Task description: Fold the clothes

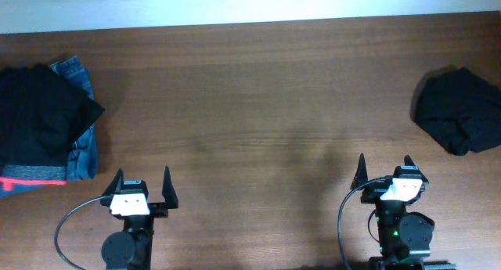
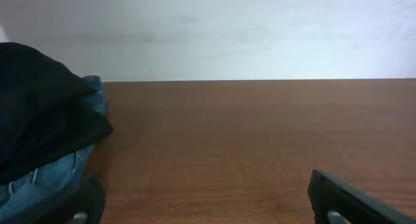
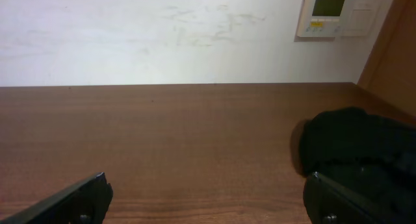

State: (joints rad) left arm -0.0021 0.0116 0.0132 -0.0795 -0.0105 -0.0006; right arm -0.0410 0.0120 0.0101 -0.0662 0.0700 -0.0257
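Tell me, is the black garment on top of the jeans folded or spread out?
Folded: the black garment lies as a compact, straight-edged stack on the blue jeans, not spread.

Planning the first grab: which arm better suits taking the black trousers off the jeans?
Left: the black trousers lie near the open left gripper; the right gripper is far across.

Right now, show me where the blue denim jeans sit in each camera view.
Overhead: blue jeans at the far left, under the black trousers.
Left wrist: lower left, beneath the same trousers.
Right wrist: not in view.
Shared landmark: the table, its far edge against the white wall.
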